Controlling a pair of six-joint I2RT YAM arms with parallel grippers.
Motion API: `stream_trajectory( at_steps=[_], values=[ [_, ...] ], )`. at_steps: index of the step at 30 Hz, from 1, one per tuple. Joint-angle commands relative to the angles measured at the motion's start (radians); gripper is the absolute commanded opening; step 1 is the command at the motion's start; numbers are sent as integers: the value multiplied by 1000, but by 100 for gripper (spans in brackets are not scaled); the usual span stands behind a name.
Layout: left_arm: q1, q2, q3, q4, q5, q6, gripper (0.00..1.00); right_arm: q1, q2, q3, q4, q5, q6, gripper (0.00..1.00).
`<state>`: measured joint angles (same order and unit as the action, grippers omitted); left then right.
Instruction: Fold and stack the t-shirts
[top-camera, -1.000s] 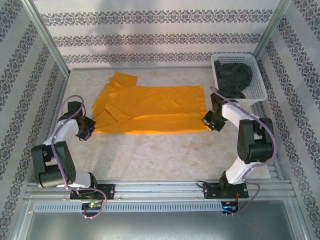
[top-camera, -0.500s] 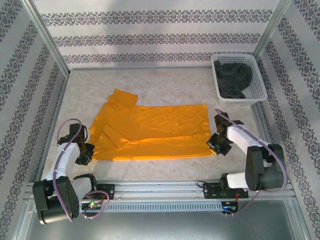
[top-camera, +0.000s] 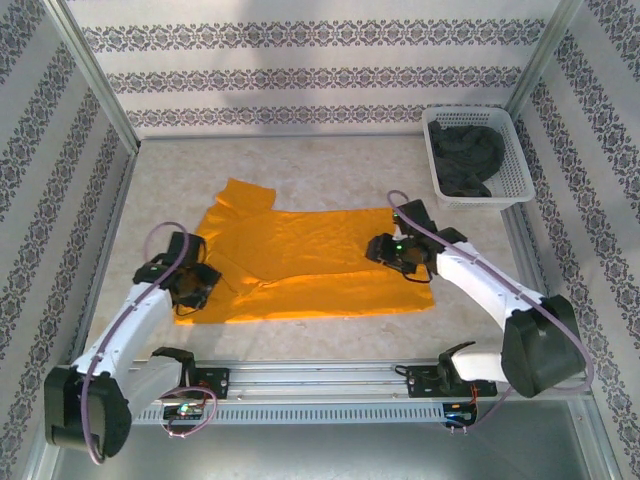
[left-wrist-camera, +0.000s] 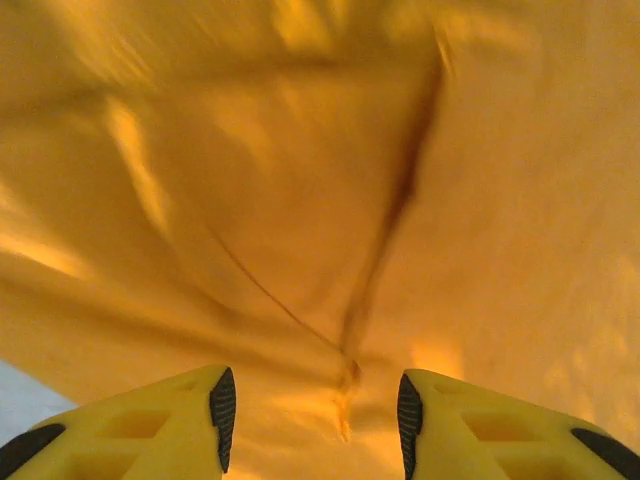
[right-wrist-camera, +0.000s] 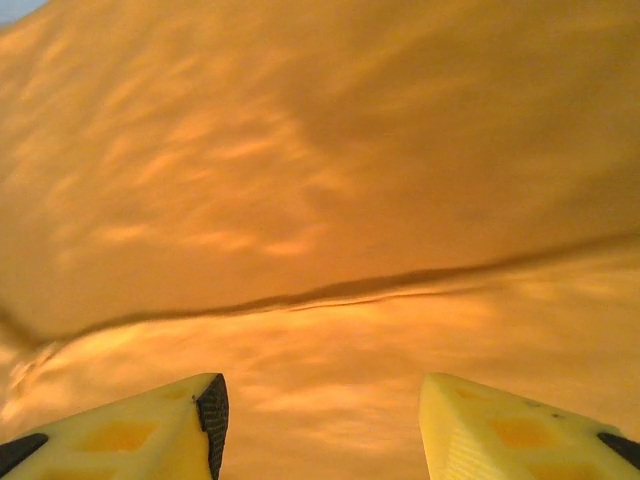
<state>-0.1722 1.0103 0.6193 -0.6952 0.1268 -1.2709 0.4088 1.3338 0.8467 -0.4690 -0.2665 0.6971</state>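
My left gripper (left-wrist-camera: 310, 405) and right gripper (right-wrist-camera: 320, 420) hang half-open, empty, over the mustard-orange t-shirt (top-camera: 310, 265) left of the white lattice basket (top-camera: 515, 178) — a shallow pinch could snag one layer and skew the fold.

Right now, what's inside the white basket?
A dark grey t-shirt lies crumpled inside the white basket. It covers most of the bottom, so anything underneath it is hidden.
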Motion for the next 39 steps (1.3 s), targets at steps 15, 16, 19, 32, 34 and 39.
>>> stream_trajectory(
  at_steps=[15,16,19,32,34,39],
  values=[
    [-213,269,-25,311,35,-250,33,100,172,80,207,-244,-10,54],
    [-213,272,-17,307,33,-248,30,98,171,77,205,-241,-9,53],
    [-215,272,7,292,19,-242,20,88,168,67,207,-239,-2,52],
    [-216,489,222,273,31,-62,0,52,161,61,196,-235,13,47],
    [-215,547,277,249,33,-11,0,46,159,56,194,-237,13,47],
    [-218,645,367,203,44,70,0,27,147,43,184,-242,13,47]
  ],
)
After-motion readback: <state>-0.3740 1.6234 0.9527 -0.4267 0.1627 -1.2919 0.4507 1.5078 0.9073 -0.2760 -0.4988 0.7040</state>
